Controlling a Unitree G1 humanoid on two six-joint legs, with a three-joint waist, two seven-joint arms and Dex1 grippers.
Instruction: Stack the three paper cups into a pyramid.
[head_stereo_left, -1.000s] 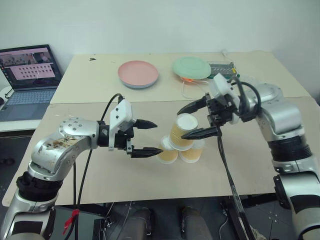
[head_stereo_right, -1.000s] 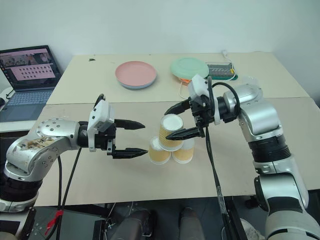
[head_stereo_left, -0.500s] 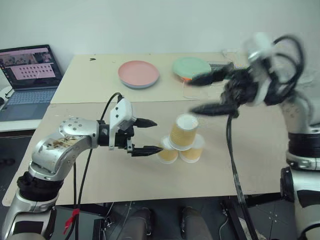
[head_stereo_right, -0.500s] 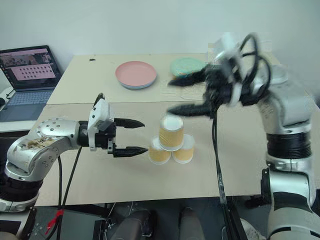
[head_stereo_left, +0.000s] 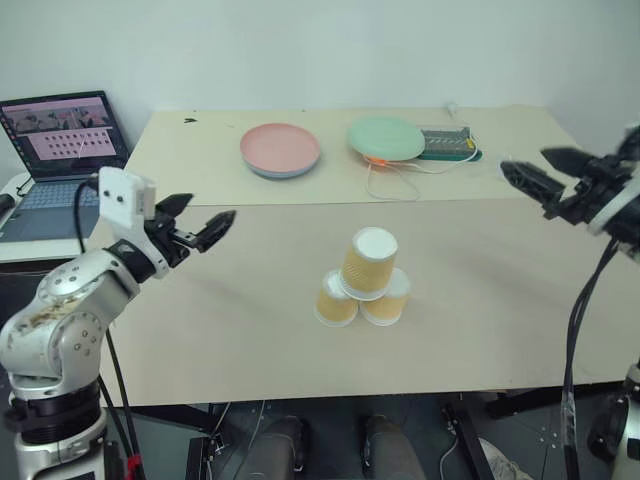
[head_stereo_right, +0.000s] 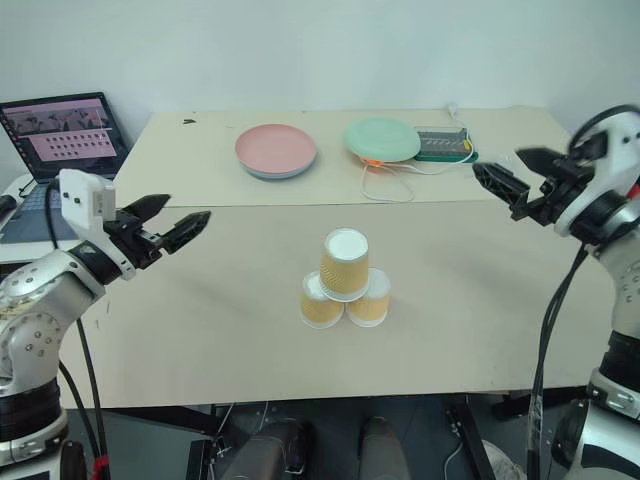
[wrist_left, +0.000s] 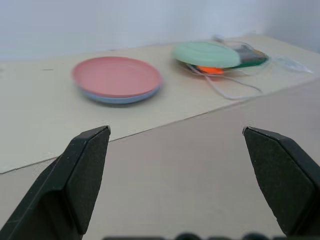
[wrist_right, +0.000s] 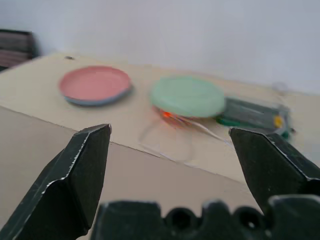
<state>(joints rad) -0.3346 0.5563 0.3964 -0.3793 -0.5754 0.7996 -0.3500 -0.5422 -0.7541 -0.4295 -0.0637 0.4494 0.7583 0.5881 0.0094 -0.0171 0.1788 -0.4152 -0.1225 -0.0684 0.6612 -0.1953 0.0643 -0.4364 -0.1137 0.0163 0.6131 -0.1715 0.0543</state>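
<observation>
Three yellowish-tan paper cups stand as a small pyramid in the middle of the near table: a left base cup, a right base cup, and a top cup resting on both. My left gripper hangs open far to the left of the stack, empty, pointing forward. My right gripper hangs open far to the right, also empty. Neither touches a cup.
A pink plate and a green plate lie on the far table, with a white cable and a green device beside them. An open laptop sits at the left. A seam joins the two tables.
Both arms swung outward from the stack, the left gripper to the left and the right gripper to the right, both turning to face forward. The cups kept their places.
</observation>
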